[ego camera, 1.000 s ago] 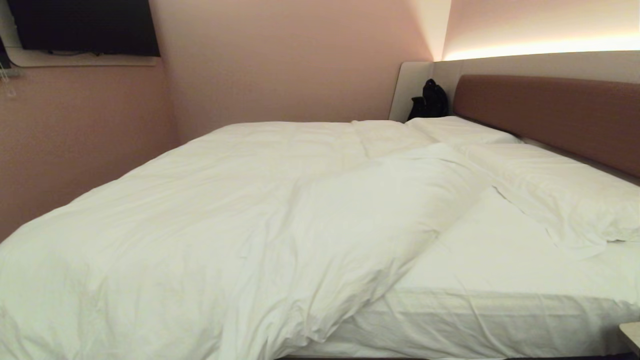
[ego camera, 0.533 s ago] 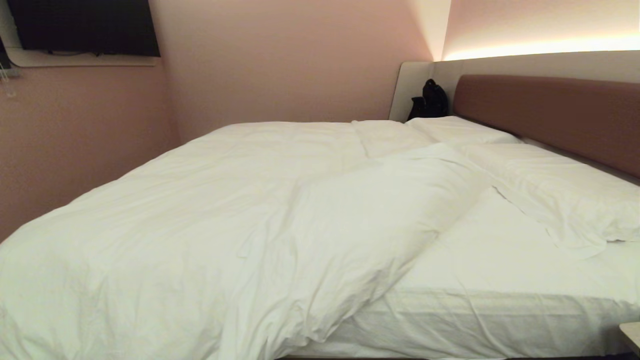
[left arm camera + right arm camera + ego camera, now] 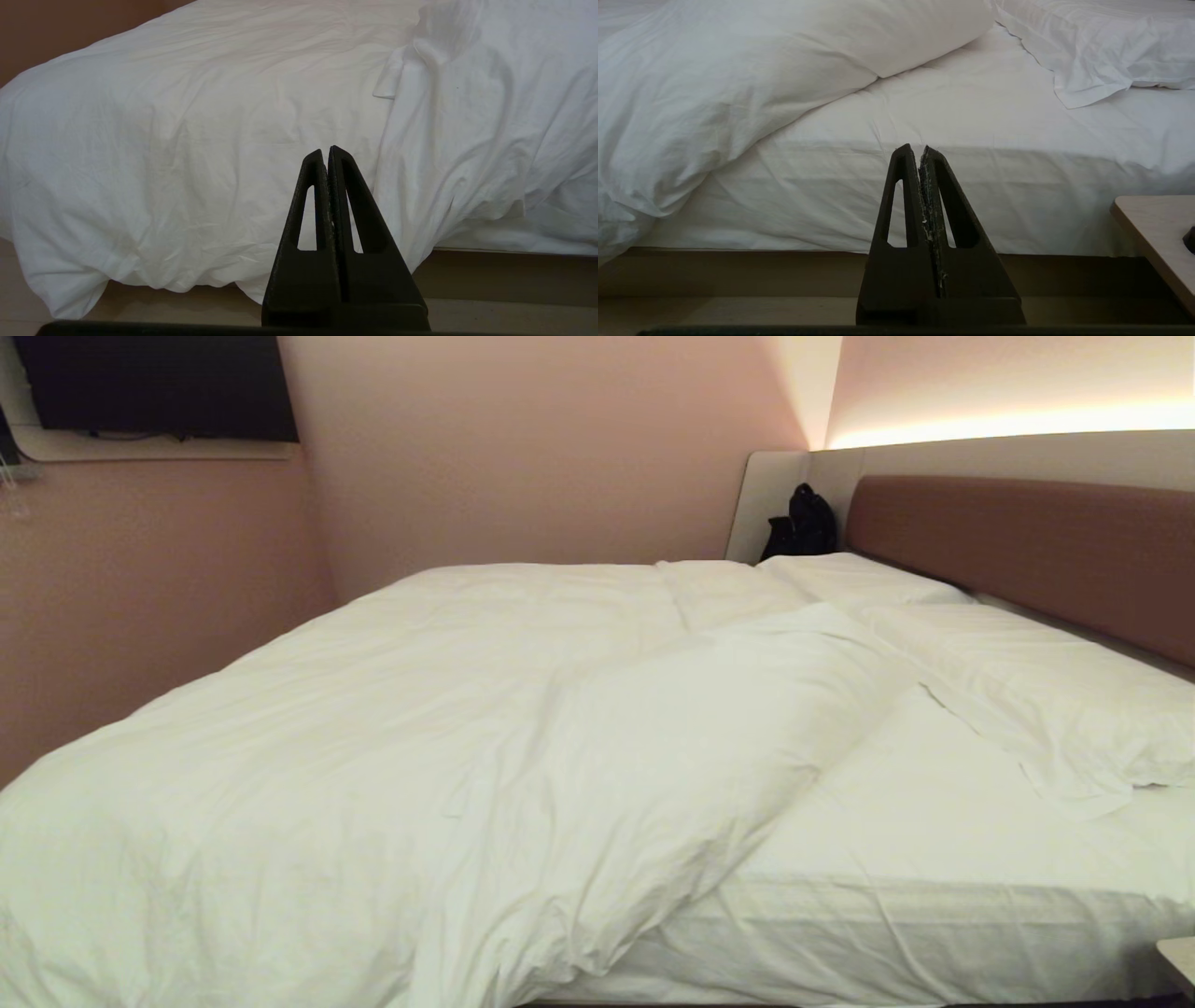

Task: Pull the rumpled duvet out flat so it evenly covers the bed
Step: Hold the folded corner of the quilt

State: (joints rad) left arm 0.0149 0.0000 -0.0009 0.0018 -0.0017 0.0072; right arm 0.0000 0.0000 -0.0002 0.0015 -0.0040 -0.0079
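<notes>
Duvet (image 3: pixel 392 747) lies bunched over the bed's (image 3: pixel 934 859) left part, directly ahead of the left gripper (image 3: pixel 327 151); right gripper (image 3: pixel 915 149) faces bare sheet. Both grippers' fingers pressed together, empty.

Duvet (image 3: pixel 373 756): near and left margins run past the head view's edge. Pillow (image 3: pixel 1046 700): far corner cut by the right edge. Headboard (image 3: pixel 1027 551): continues out of frame at right. Dark object (image 3: pixel 801 527) in the far corner: too small to identify. Small table (image 3: pixel 1153 233): only one corner visible, bearing an unidentifiable dark object (image 3: pixel 1190 239).
</notes>
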